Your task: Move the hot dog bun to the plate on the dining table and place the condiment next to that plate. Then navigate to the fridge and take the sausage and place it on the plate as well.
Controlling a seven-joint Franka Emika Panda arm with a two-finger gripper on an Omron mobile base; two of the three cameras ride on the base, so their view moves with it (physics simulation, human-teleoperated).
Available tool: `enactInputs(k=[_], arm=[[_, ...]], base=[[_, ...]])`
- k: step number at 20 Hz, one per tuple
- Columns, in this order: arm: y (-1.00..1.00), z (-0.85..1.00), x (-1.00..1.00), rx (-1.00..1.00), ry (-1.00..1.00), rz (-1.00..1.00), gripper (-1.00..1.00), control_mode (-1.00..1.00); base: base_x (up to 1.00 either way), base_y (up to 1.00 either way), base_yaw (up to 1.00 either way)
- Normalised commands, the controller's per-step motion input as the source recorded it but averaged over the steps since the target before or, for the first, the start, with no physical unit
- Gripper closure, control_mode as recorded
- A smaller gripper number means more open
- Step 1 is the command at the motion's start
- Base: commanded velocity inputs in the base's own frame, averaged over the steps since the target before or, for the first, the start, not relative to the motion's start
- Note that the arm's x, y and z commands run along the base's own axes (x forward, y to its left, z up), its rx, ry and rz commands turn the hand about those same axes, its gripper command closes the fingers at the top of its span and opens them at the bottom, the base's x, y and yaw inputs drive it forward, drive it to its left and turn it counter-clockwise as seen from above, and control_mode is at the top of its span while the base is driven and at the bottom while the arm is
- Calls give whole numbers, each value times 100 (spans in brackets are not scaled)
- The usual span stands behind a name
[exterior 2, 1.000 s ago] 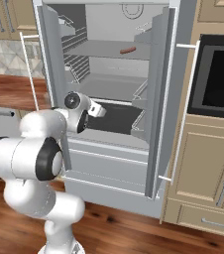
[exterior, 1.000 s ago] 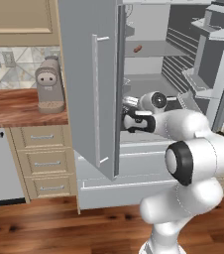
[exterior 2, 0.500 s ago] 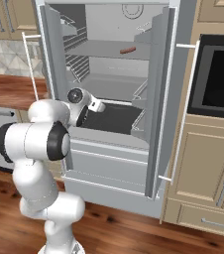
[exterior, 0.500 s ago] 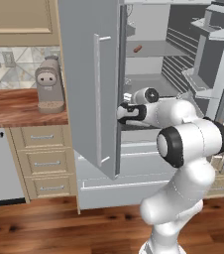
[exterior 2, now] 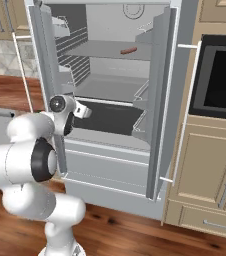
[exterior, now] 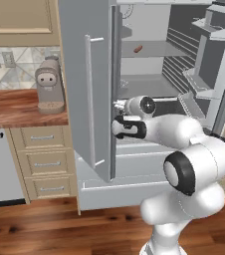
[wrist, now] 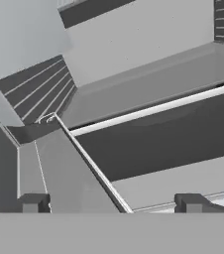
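Note:
The sausage [exterior: 138, 49] [exterior 2: 128, 50] lies on the upper shelf of the open fridge [exterior 2: 112, 90]. My gripper [exterior: 117, 105] [exterior 2: 86, 112] hangs lower, at the level of the middle shelf, just inside the left door's edge. In the hand view the gripper [wrist: 112, 202] is open, its fingertips [wrist: 34, 202] are wide apart, and nothing sits between them; it faces bare grey shelves. The hot dog bun, the plate, the condiment and the dining table are out of view.
The open left fridge door [exterior: 87, 89] stands close beside my hand. The right door [exterior 2: 160, 100] with its bins is swung out. A coffee machine [exterior: 50, 84] sits on the wooden counter [exterior: 15, 107] to the left. A wall oven [exterior 2: 220, 75] is on the right.
The hand has drifted a little to the left towards the left door's edge, and the elbow has swung round behind it. The gripper stays open.

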Motion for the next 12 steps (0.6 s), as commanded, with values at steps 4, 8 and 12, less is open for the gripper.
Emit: enactInputs(k=[4,8,12], arm=[[99,51,-71,0,0,0,-100,-100],[100,59,-9,0,3,2,-100,-100],[100,48,14,0,19,10,-100,-100]], base=[[0,0,0],[0,0,0],[0,0,0]])
